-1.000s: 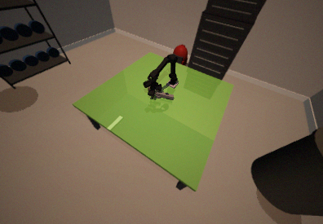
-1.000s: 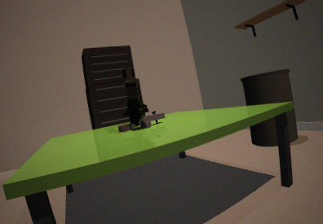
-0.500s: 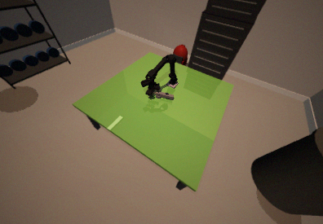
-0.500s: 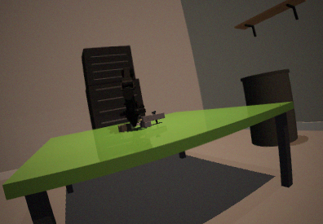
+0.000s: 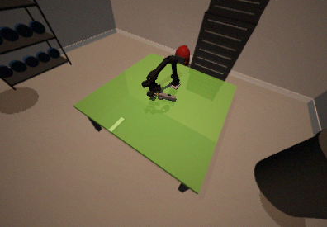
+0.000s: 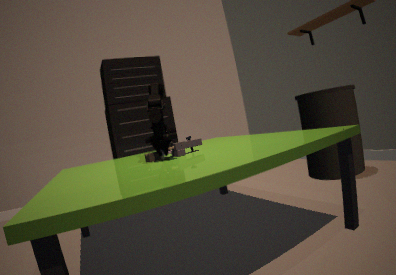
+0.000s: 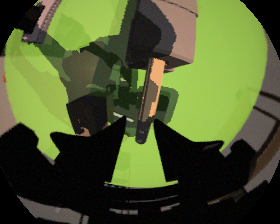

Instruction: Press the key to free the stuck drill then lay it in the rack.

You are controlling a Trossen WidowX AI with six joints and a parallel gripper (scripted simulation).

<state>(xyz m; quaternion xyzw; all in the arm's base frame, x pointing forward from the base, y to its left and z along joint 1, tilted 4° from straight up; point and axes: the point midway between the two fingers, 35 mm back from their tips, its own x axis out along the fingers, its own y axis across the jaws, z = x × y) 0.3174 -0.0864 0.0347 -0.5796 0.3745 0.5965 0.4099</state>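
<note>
The drill (image 7: 153,90) is a slim tan rod with a dark tip. It sticks out of a pinkish-grey block (image 5: 168,97) (image 6: 188,145) (image 7: 183,37). My gripper (image 7: 140,120) is open, its two black fingertips on either side of the drill's dark outer end, not touching it. Whether that end is between the tips or just beyond them is hard to tell. A small dark part, perhaps the key (image 6: 189,138), stands on top of the block. A pinkish ridged piece at the upper left of the wrist view, perhaps the rack (image 7: 45,17), is partly cut off.
A small dark box (image 7: 86,116) (image 6: 150,157) stands beside the drill's outer end, left of the fingers in the wrist view. The arm arches over the green table (image 5: 182,146) (image 6: 90,187). A pale strip (image 5: 116,124) lies near one table edge.
</note>
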